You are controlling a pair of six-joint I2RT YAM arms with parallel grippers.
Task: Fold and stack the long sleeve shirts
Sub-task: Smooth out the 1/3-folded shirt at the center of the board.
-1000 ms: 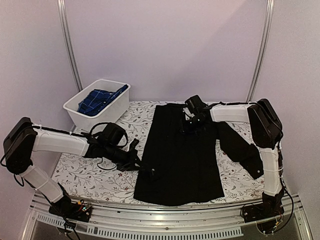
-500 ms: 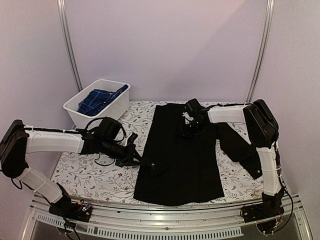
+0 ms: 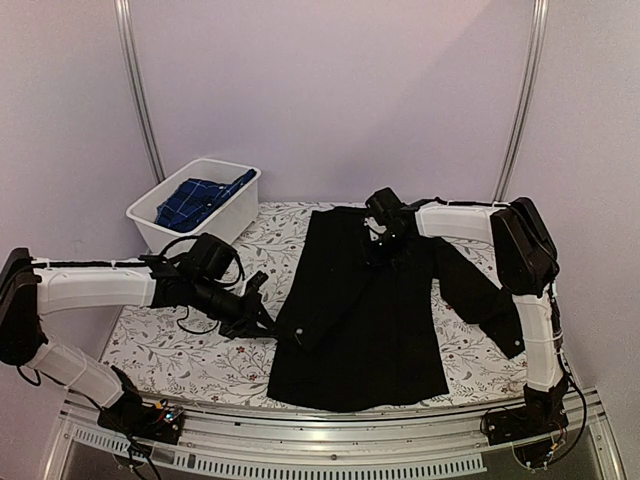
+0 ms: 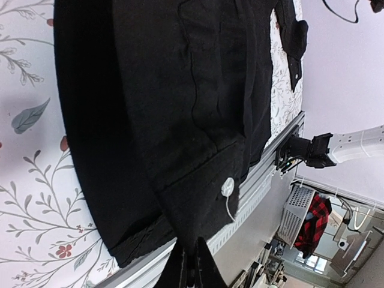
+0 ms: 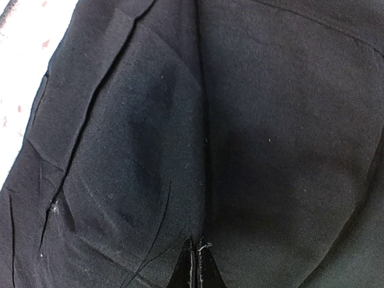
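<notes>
**Both grippers pinched shut on the black shirt**

The wrist cams catch what the overhead cam can't. The left gripper (image 4: 192, 267) is clamped on the sleeve cuff (image 4: 198, 198), right by a pale button (image 4: 227, 187). The right gripper (image 5: 196, 258) is closed on a pinch of cloth.

From above, the black shirt (image 3: 370, 320) lies mid-table with its other sleeve trailing off to the right. The table (image 3: 170, 350) has a floral cover, with lilac walls behind. The blue plaid shirt (image 3: 200, 200) sits crumpled in the white tub (image 3: 150, 228) at the far left.
</notes>
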